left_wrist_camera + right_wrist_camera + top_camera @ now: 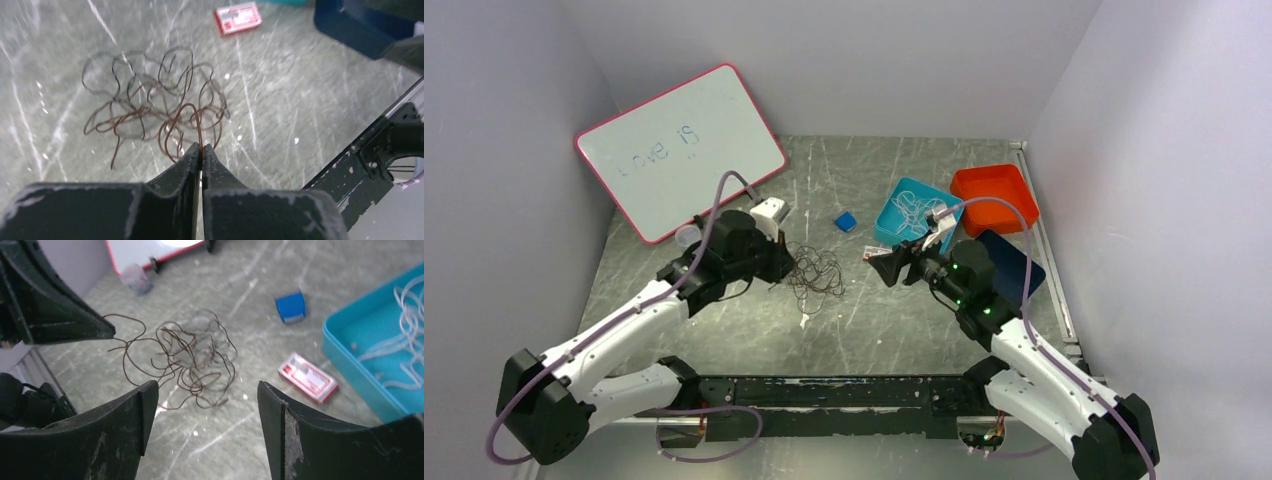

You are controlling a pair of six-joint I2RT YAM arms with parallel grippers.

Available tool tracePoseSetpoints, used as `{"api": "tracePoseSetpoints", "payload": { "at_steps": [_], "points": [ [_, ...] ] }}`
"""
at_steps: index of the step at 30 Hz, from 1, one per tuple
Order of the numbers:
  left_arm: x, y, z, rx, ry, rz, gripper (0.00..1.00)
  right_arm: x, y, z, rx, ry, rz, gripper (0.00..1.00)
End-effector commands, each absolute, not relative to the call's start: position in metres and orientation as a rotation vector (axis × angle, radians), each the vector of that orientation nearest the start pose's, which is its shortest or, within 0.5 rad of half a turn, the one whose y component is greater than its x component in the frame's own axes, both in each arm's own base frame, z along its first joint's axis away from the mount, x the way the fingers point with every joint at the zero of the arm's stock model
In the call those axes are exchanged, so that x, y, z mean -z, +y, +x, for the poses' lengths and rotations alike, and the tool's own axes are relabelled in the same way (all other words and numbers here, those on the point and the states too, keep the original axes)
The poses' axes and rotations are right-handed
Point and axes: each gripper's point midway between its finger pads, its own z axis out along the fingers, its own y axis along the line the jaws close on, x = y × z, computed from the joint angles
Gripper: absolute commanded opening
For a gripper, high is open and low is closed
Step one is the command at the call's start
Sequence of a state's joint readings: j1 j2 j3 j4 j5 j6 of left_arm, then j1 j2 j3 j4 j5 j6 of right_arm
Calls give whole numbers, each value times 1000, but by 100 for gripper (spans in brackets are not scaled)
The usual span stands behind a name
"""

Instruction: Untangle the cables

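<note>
The scratched grey-green marbled tabletop (864,330) carries a loose tangle of thin brown and dark grey cables (155,100). It lies just ahead of the left gripper (201,148), with one brown loop caught between its pressed-together jaws. The tangle also lies ahead of the right gripper (207,390), whose jaws are spread. On the far side of those jaws lie a flat red-and-white packet (307,377), a small blue block (290,306) and a teal plastic tray (334,351). Far beyond them stands a pink-framed whiteboard (679,150).

My left arm (614,335) and right arm (1044,378): white shells, black joint housings, black shoulder blocks far back from my jaws. A lilac hose (999,199) runs along each, arcing just behind my jaws. The left gripper (201,148): black wedges, top edges scuffed pale. The right gripper (206,388): same, inner faces scratched grey. Small green LEDs (984,312) behind my right jaws.
</note>
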State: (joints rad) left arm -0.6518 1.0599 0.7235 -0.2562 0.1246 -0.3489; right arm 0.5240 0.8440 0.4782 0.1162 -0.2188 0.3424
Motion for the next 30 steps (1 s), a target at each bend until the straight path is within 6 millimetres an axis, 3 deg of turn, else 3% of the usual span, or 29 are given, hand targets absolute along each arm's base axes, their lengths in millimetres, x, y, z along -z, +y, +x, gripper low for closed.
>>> {"api": "tracePoseSetpoints", "payload": {
  "at_steps": [1,7,16,24,30],
  "points": [
    [-193,-225,233,678,2123,539,9,-243,220,244,-889,1493,-459,76],
    [-244,-230,229,723,1999,615,9,-285,242,233,-912,1190,-600,75],
    [-307,-236,220,800,1823,661,7,-311,306,225,-923,1030,-759,77],
    [-327,-241,217,840,1767,678,7,-311,352,227,-959,1017,-750,79],
    [-339,-244,213,875,1733,686,7,-302,369,239,-957,1056,-702,79]
  ]
}}
